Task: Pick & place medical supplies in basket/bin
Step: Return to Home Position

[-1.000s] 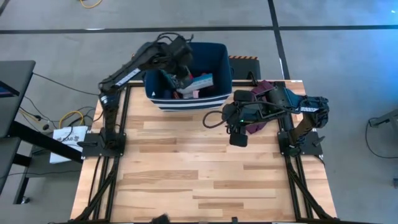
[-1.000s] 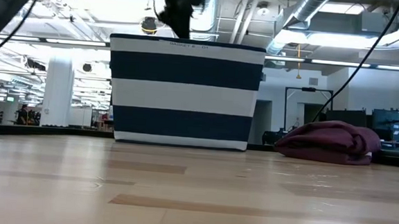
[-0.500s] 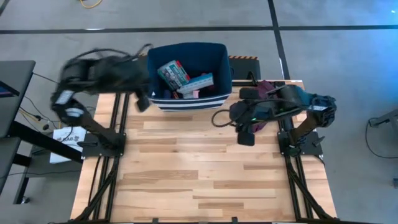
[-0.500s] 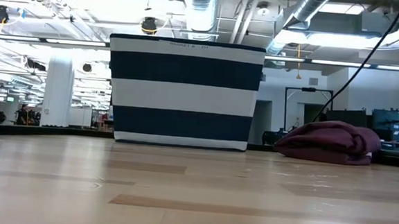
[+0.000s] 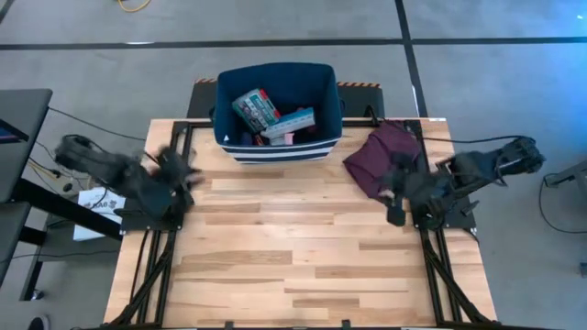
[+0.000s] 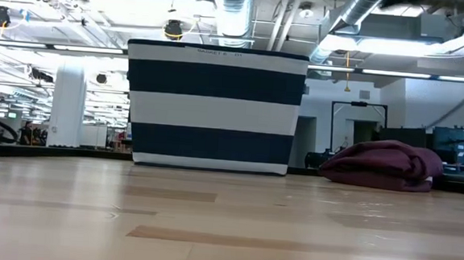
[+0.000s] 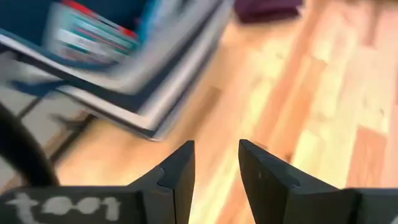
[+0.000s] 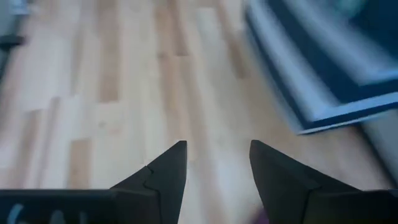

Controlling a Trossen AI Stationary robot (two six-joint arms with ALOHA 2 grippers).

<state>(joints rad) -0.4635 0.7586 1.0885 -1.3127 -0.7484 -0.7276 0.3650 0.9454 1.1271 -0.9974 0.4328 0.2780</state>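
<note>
The navy white-striped bin point(image 5: 275, 82) point(image 6: 215, 109) stands at the table's far edge. Inside it lie the teal first-aid box point(image 5: 255, 107), a light-blue item point(image 5: 295, 120) and something pink point(image 5: 286, 137). The other supplies are hidden or out of view. My left gripper point(image 5: 182, 171) point(image 7: 216, 163) is open and empty over the table's left edge, left of and nearer than the bin. My right gripper point(image 5: 396, 209) point(image 8: 217, 163) is open and empty near the right edge, just nearer than the maroon cloth point(image 5: 383, 156).
The folded maroon cloth point(image 6: 383, 165) lies on the table right of the bin. Bare wooden table top point(image 5: 293, 247) stretches across the middle and near side. Both arm bases stand on the dark frame rails at the left and right edges.
My left gripper has swung out from above the bin toward the table's left edge and then nearer, ending well above the table by its base. My right gripper has drawn back from beside the bin toward the right edge and nearer. The teal box now shows uncovered in the bin.
</note>
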